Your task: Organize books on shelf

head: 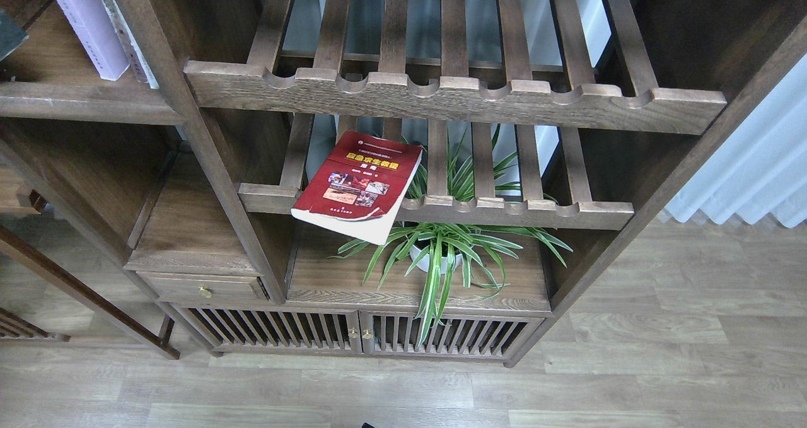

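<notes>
The red book (359,185) with a yellow title lies flat and askew on the lower slatted rack (504,212), its near corner hanging over the front rail. The pale lavender book (85,24) stands upright on the solid dark-brown shelf (82,103) at the top left. A second book (123,34) stands beside it, its cover hidden behind the upright post. A dark grey tip (9,34), probably my left gripper, pokes in at the left edge above that shelf; its fingers cannot be told apart. My right gripper is out of view.
An upper slatted rack (454,97) with a notched rail overhangs the red book. A potted spider plant (441,251) stands on the board below it. A small drawer (202,286) and slatted cabinet doors (359,333) sit lower, above the wooden floor.
</notes>
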Robot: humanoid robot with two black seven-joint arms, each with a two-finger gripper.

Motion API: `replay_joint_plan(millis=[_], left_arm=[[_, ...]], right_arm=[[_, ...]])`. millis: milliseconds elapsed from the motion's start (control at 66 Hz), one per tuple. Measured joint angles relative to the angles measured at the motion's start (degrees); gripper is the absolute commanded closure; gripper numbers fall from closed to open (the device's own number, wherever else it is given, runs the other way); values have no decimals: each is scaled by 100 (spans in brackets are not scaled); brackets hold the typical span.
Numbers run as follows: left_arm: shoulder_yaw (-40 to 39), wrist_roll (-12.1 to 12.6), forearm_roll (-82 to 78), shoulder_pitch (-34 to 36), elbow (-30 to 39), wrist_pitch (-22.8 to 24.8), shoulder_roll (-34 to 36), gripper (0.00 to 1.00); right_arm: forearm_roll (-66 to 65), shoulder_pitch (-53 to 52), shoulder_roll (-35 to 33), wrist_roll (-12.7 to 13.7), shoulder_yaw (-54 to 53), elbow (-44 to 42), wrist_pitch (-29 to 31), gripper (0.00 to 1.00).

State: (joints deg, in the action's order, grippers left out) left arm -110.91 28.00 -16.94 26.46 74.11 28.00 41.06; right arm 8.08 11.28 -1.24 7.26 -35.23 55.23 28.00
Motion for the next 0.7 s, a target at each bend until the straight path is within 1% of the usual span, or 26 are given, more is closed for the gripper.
replay_joint_plan(millis=[91, 197, 273, 288, 303, 470, 697], left_arm=[[292, 0, -184, 339, -172, 0, 58, 90], [819, 0, -321, 863, -396, 0, 203, 90], [1215, 0, -380, 1300, -606, 0, 298, 90], [1320, 0, -391, 1424, -671, 0, 316, 90], [1565, -1, -413, 1710, -836, 0, 342, 90], [2226, -1, -547, 2513, -1313, 0, 360, 90], [2849, -1, -673, 3225, -1814, 0, 360, 90]], right_arm=[[0, 22, 0, 0, 0, 6, 0, 1], [0, 37, 0, 1, 0, 13, 0, 1], [0, 40, 4, 1, -1, 13, 0, 1], [0, 40, 5, 1, -1, 14, 0, 1], [-3, 41, 10, 3, 0, 14, 1, 1], [-8, 41, 29, 4, -1, 16, 1, 1], [-45, 51, 53, 4, 1, 18, 1, 1]])
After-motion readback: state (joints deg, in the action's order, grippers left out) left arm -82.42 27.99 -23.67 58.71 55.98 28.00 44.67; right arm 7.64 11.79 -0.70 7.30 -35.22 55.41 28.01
